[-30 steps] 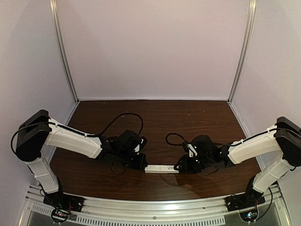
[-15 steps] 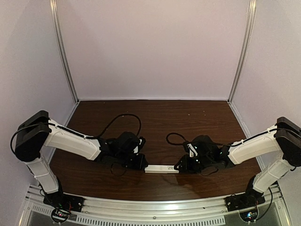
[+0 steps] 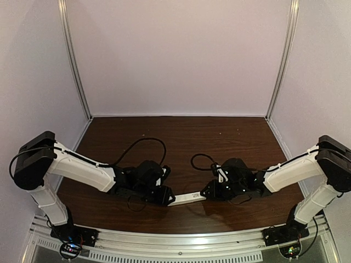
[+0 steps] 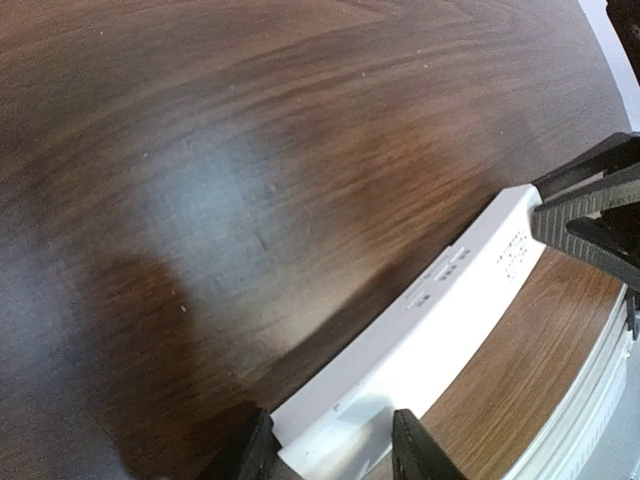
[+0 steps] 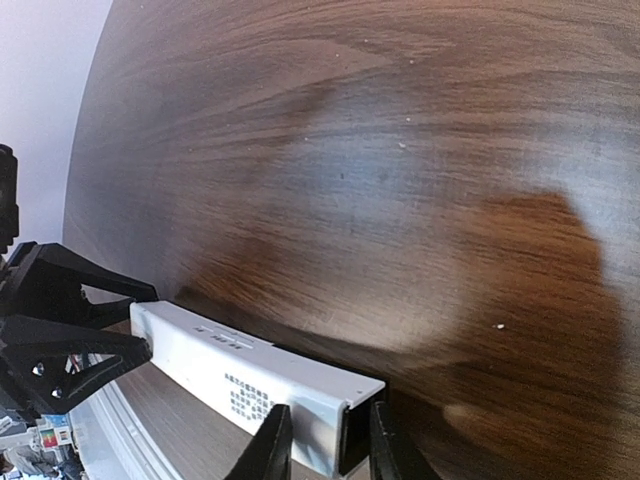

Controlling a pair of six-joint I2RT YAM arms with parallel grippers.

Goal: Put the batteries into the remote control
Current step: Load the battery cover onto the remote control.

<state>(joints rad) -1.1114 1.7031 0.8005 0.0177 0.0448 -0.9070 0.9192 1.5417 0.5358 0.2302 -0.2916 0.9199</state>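
The remote control (image 3: 187, 198), a slim white bar with small printed text, spans the gap between my two grippers just above the brown table. My right gripper (image 3: 209, 192) is shut on its right end; the right wrist view shows the fingers (image 5: 272, 445) clamped on the remote control (image 5: 240, 375), whose dark hollow end faces the camera. My left gripper (image 3: 166, 196) is at the other end. In the left wrist view its jaws (image 4: 330, 445) stand apart astride the remote control (image 4: 440, 320), with a thin shadowed gap at one side. No batteries are in view.
The dark wooden table (image 3: 181, 137) is walled in by pale panels at the back and sides. A ribbed aluminium rail (image 3: 181, 241) runs along the near edge, just below the remote. Black cables (image 3: 142, 143) loop from both wrists.
The left jaws have spread apart from shut. The left gripper has shifted slightly toward the near edge, and the remote's left end has dropped with it, so the bar now lies slanted.
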